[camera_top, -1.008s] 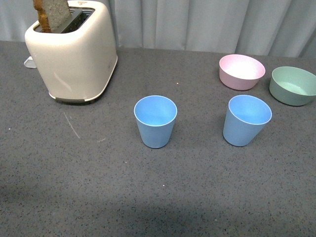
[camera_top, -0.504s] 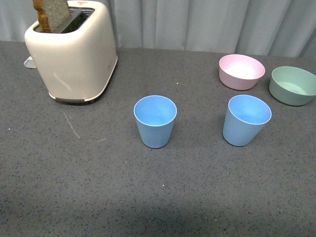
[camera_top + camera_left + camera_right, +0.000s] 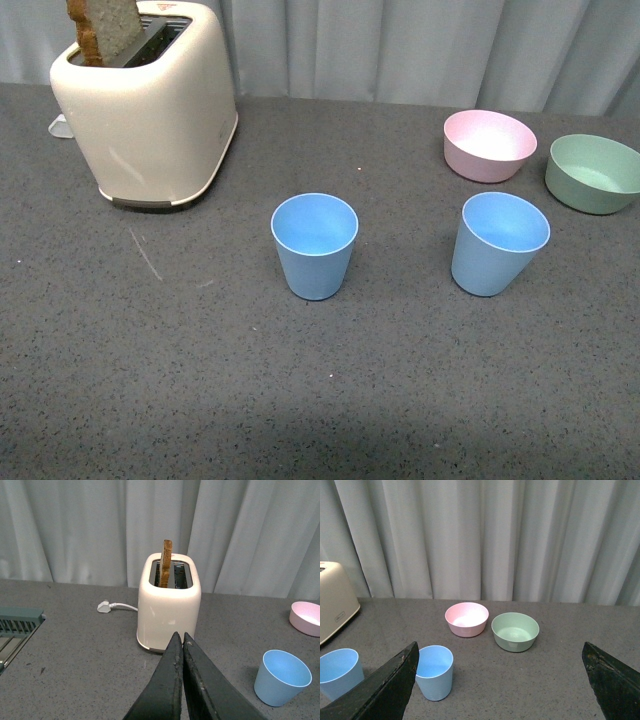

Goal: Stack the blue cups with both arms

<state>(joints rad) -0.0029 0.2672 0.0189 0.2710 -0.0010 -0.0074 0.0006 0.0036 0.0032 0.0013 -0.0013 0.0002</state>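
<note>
- Far left on the worktop (image 3: 120, 380): the cream toaster (image 3: 150, 105), a slice of toast (image 3: 105, 25) standing up out of its slot. It is no part of the job, only a bulky neighbour to steer round.
- Left gripper (image 3: 180, 636): it is out of the front view, but its own wrist camera shows the jaws pressed tight together with nothing between them. They point at the toaster, with a blue cup off to one side of them and nearer the camera. They will have to part before they can take anything.
- Left blue cup (image 3: 314, 245): it stands upright near the middle of the worktop, mouth up, long axis vertical, tapering to its base. It is clear of the toaster and well apart from its twin. By position this is the left arm's cup, I'd say.
- Right blue cup (image 3: 498, 243): also upright and open to the top, it stands near the bowls but touches neither of them. Nothing is stacked yet, and both cups stand alone.
- Right gripper (image 3: 499, 646): again seen only from its wrist, jaws spread wide and holding nothing. This cup lies ahead and off toward one finger, not centred in the gap. I judge the arm must shift across before it can close on the wall.
- Far right: the pink bowl (image 3: 489, 145) and the green bowl (image 3: 593, 173) sit just behind the right cup. That leaves little room at the back for a grasp from that side.
</note>
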